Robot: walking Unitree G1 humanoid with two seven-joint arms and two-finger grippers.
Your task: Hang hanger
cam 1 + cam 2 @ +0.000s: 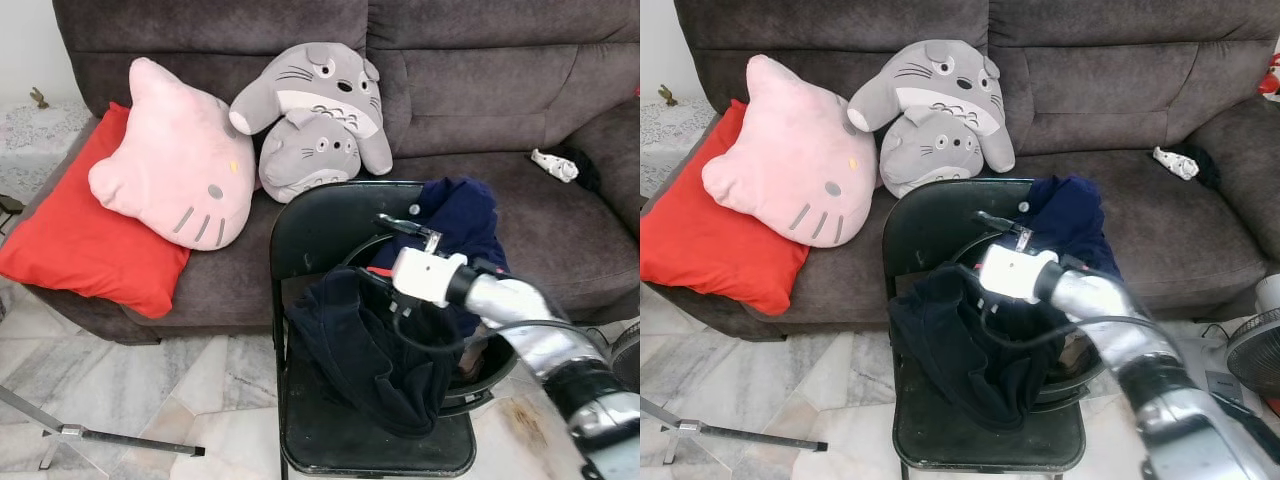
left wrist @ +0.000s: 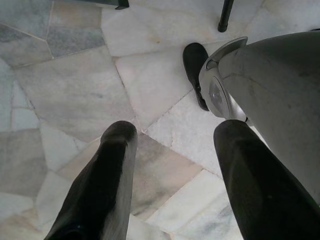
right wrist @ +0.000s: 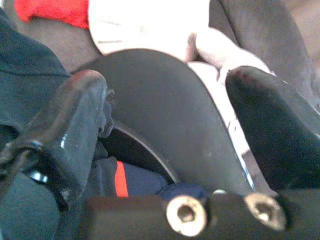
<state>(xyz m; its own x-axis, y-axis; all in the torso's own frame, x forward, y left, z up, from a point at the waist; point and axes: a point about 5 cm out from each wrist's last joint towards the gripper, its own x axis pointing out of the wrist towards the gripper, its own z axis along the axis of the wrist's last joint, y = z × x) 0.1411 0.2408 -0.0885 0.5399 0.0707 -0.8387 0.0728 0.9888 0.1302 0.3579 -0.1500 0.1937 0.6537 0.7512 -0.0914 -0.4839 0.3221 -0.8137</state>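
The left gripper (image 2: pixel 170 185) hangs spread wide over marble floor (image 2: pixel 75 90), holding nothing. The right gripper (image 3: pixel 165 125), fingers parted and empty, reaches over dark clothes (image 1: pixel 370 350) heaped on a black chair (image 1: pixel 320 225), its backrest just ahead. I cannot make out a hanger. Beyond sit plush toys (image 1: pixel 315 110) on the sofa (image 1: pixel 480 70).

I see a dark grey-brown sofa (image 1: pixel 480 90) filling the upper frame, with a red cushion (image 1: pixel 80 240) at left, a pink cat-face pillow (image 1: pixel 175 165) leaning on it, and two grey plush toys (image 1: pixel 315 110) at centre. A black folding chair (image 1: pixel 320 225) stands on pale marble-patterned floor tiles (image 1: pixel 130 370) at lower centre.
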